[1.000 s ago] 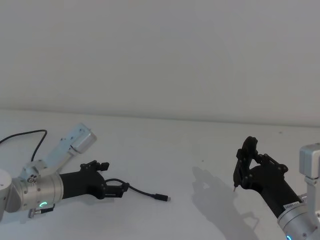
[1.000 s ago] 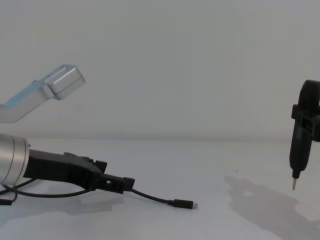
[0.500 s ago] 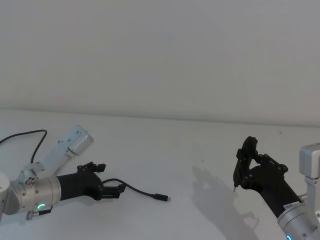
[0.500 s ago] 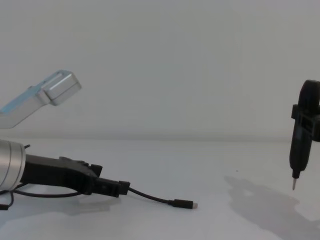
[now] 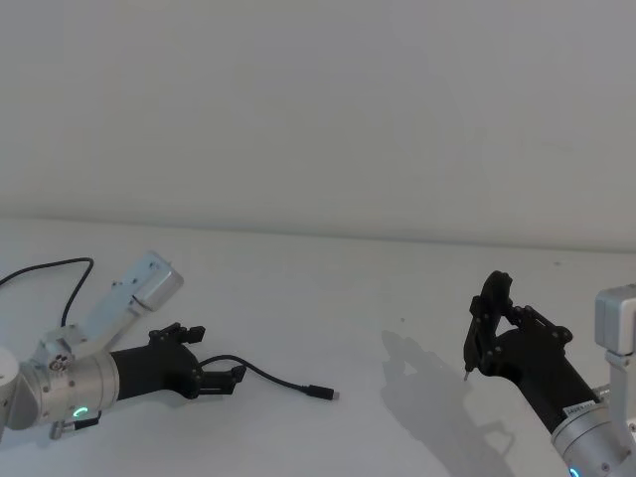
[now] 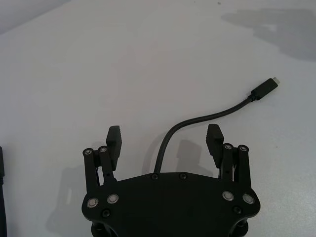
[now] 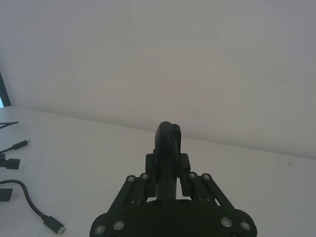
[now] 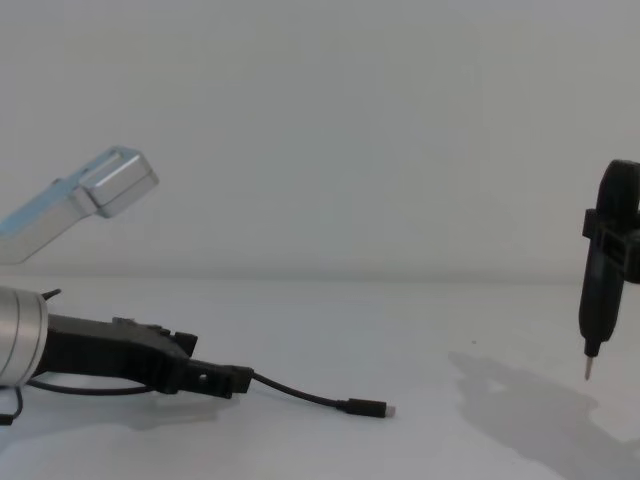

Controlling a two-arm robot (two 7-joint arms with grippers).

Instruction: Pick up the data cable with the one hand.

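- Left gripper [image 5: 224, 379] is low on the white counter [image 5: 378, 298], with its fingers [image 6: 114, 140] spread wide open.
- Data cable [image 5: 318, 393] lies flat on the counter. It runs out from between the open fingers, ungripped, with its plug end beyond them.
- Right gripper [image 5: 485, 323] hangs above the counter, well apart, fingers closed around a black pen-like tool.

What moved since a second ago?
The left gripper slid back toward the robot's left and sank lower; its open fingers now sit either side of the data cable. The cable's plug end and the right gripper stayed put.
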